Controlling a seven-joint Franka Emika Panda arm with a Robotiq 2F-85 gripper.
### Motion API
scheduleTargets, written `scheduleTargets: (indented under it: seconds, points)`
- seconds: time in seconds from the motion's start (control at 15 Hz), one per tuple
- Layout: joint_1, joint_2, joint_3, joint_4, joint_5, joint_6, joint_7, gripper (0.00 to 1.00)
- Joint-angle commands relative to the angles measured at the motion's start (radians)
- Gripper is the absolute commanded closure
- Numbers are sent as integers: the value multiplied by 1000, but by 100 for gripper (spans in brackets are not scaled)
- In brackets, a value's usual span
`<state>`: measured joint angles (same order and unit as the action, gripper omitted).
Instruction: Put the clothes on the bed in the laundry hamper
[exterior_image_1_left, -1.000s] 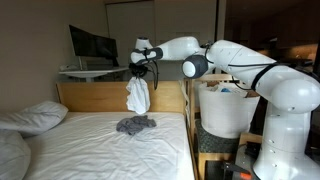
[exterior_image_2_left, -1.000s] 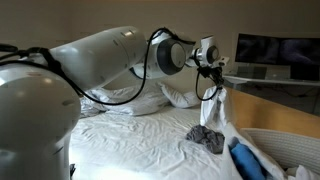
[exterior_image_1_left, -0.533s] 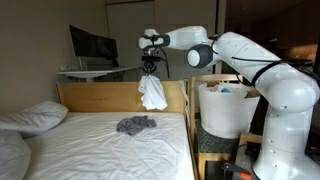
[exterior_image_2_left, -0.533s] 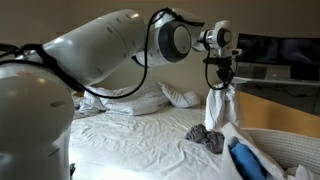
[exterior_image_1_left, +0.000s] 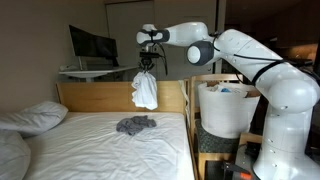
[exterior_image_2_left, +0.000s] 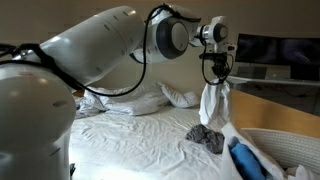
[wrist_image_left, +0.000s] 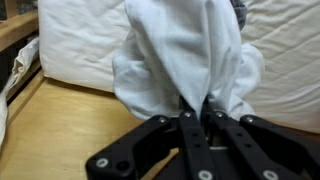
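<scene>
Carrying small white fabric garment (exterior_image_1_left: 146, 92), pinched tight in black gripper (exterior_image_1_left: 147, 68), above headboard edge of white-sheeted bed (exterior_image_1_left: 90, 140). Next: swing over round white woven hamper (exterior_image_1_left: 225, 118), release.

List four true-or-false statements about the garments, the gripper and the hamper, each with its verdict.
1. The gripper is shut on a white garment that hangs clear of the bed. True.
2. The grey garment lies inside the laundry hamper. False: it lies on the bed's sheet.
3. The white garment hangs directly over the laundry hamper. False: it hangs in front of the headboard, with the hamper off to one side.
4. The laundry hamper stands beside the bed. True.
</scene>
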<state>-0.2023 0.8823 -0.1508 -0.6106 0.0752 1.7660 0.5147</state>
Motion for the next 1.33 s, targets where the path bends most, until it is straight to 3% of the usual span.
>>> scheduleTargets:
  seconds: [0.0,0.27,0.53,1.0,1.27]
  points:
    - [0,0,1,0,0,2,0,97]
    - [-41,-84,39,-74,24,-69,-198,97]
    - [-112,-150,45,-59,28,-153,-363,97]
    - [-229,-221,-72,-128,-96,-524,-481,97]
    - [-224,-226,-56,-147,-45,-481,-432,97]
